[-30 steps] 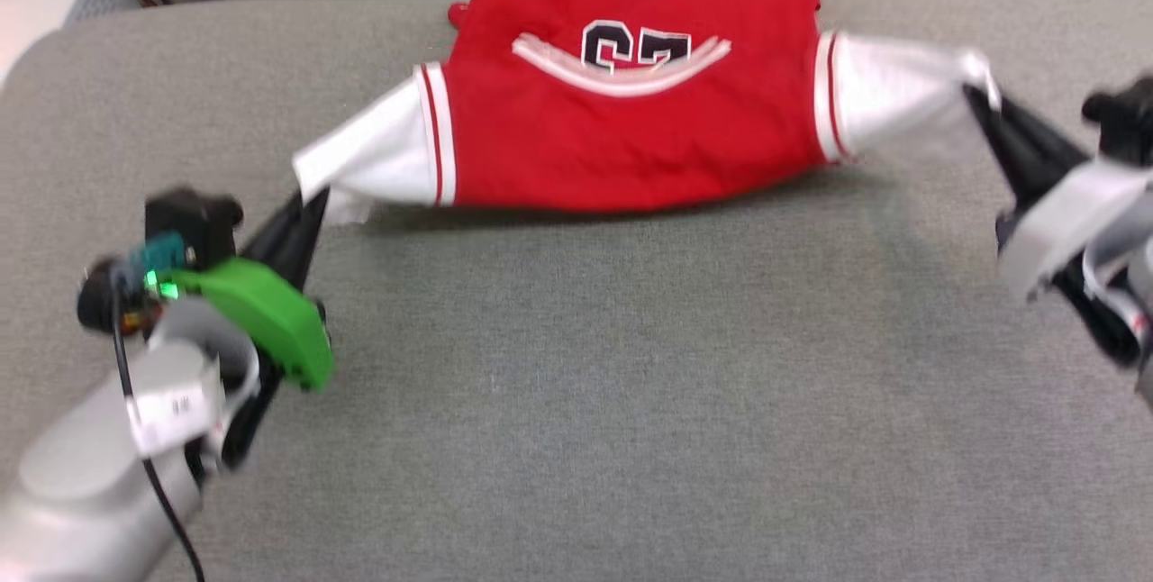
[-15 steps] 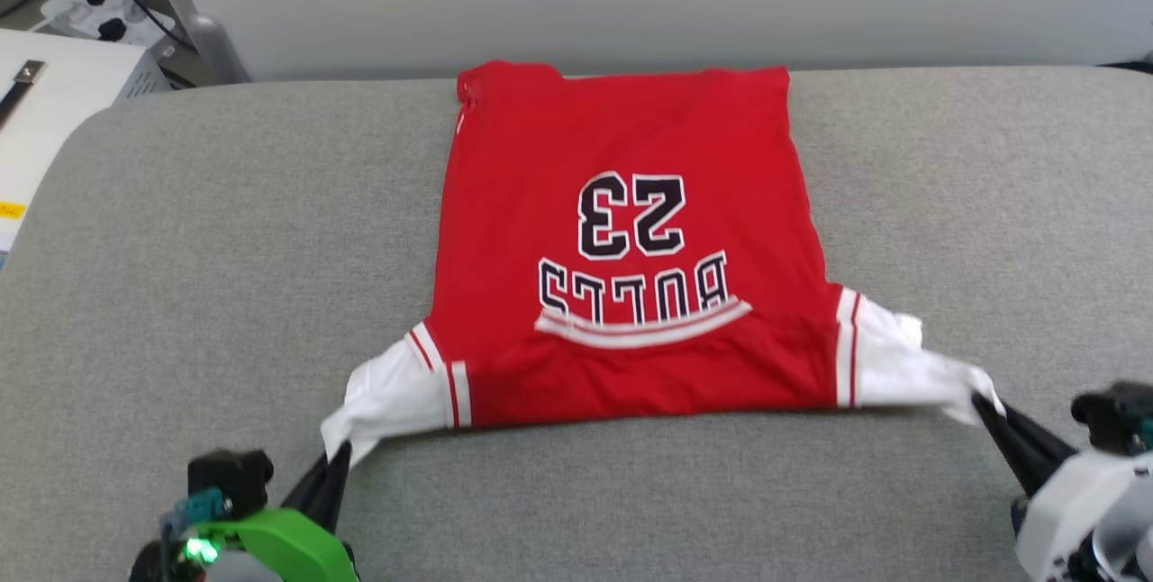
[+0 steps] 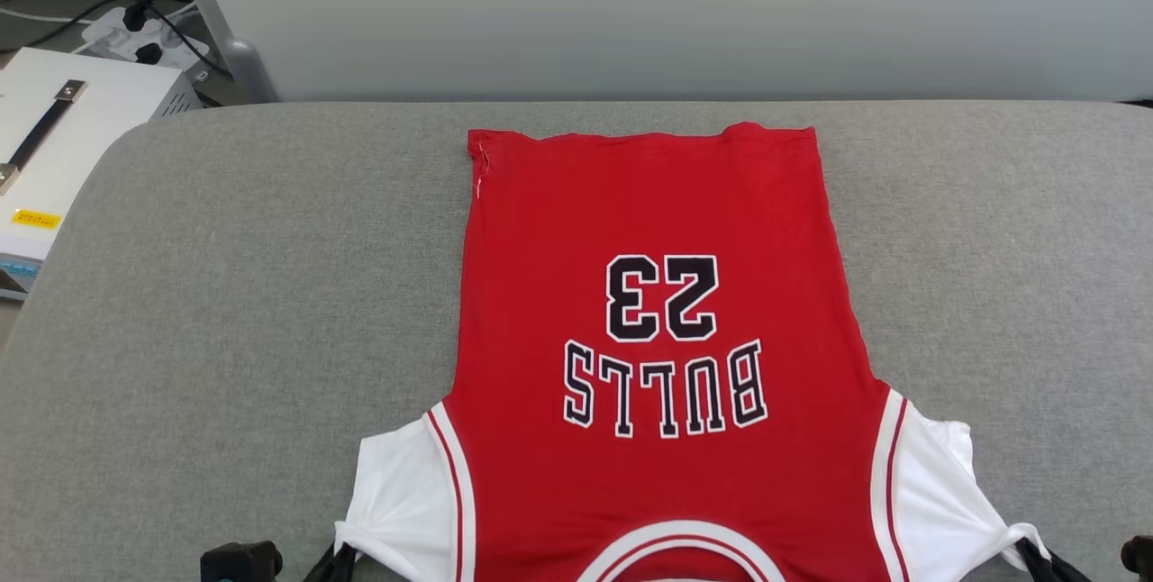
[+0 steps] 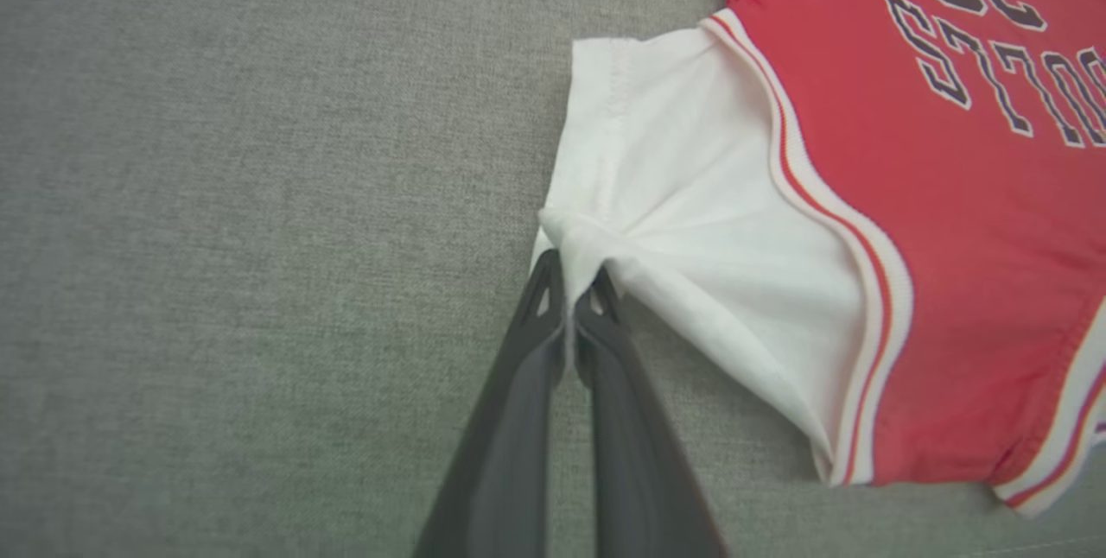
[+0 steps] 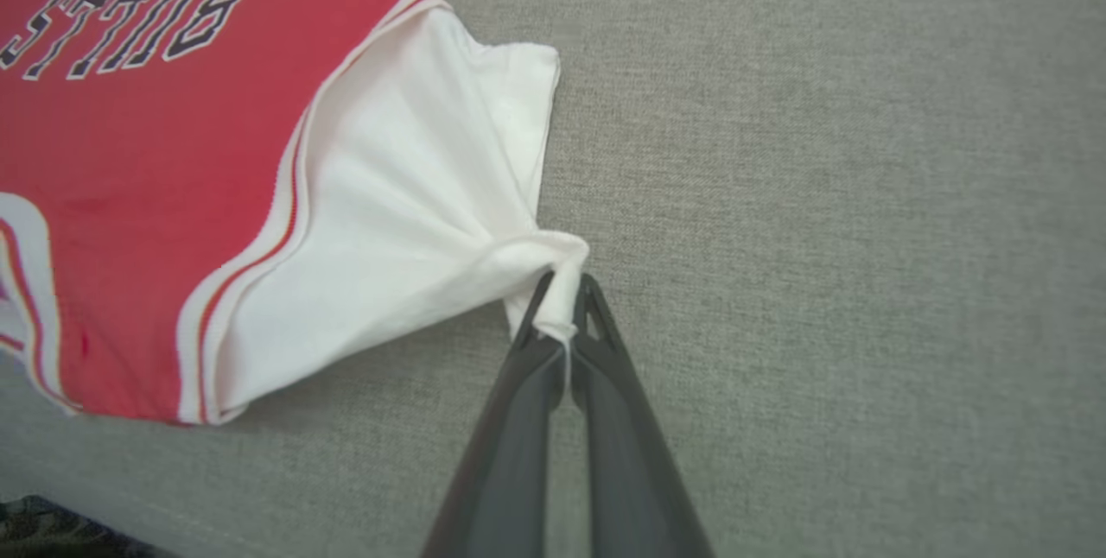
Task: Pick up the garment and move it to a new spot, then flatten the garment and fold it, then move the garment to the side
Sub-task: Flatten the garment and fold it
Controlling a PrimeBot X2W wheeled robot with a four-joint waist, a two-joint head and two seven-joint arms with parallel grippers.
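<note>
Cloth of grey weave covers the desk, which has rounded far corners and a pale wall panel standing behind its far edge. The garment lies spread flat on the desk, midway between the desk's left and right edges, with its hem toward the far edge and its collar trim at the near edge. It is red, and its black "BULLS 23" print faces up, reading upside down from the near side of the desk. Off the desk's far left corner stands a white box with a dark strap handle. The left sleeve and the right sleeve, both white with striped trim, lie on the desk toward its near edge, each drawn to a point. The left gripper is pinched tight on the tip of the left sleeve, low over the desk. The right gripper is pinched tight on the tip of the right sleeve in the same way.
</note>
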